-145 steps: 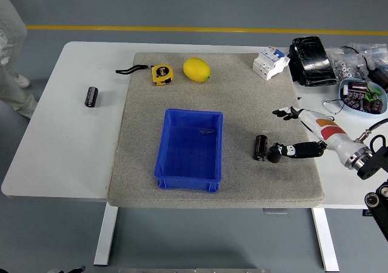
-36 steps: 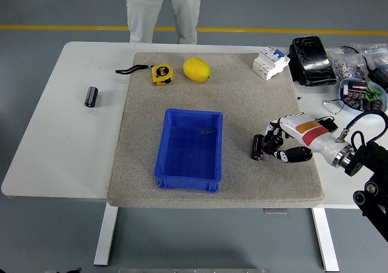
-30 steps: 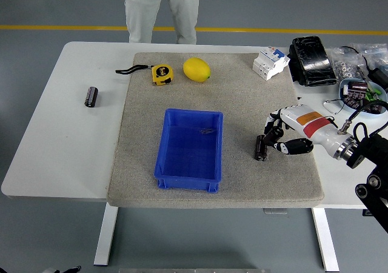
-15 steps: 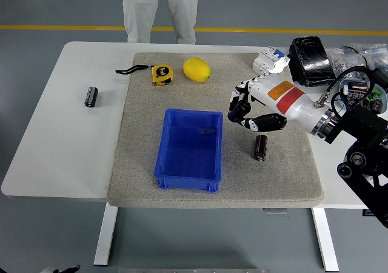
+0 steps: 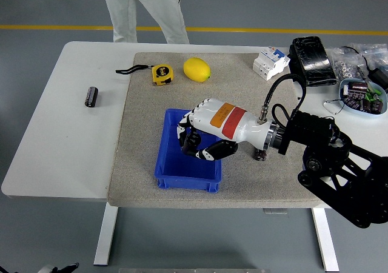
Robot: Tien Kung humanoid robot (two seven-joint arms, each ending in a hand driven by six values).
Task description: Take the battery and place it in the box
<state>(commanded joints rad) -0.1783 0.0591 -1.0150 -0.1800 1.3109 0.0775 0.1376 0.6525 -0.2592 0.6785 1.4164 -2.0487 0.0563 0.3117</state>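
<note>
Lying on the bare white table [image 5: 66, 139] at far left, well apart from everything else: a small dark cylindrical battery [image 5: 91, 96]. Sitting on the grey mat [image 5: 242, 97] toward the far edge: a yellow tape measure [image 5: 160, 74] with its black strap, and just right of it a yellow lemon [image 5: 196, 69]. Resting near the mat's middle, nearer the near edge: the blue box [image 5: 179, 158]. Reaching in from the right and hovering over the box's right half: the right hand [image 5: 200, 136], white-backed with an orange and red label, black fingers [image 5: 189, 141] curling inward; not clear whether anything is being gripped. Peeking out just below the wrist, right of the box, on the mat: a second dark battery [image 5: 259, 155], mostly hidden. Standing at the far right: a white breaker [image 5: 270, 62], a black pack [image 5: 311, 60], a bowl [image 5: 362, 96] of parts. Standing beyond the far edge: a person [image 5: 142, 9].
</note>
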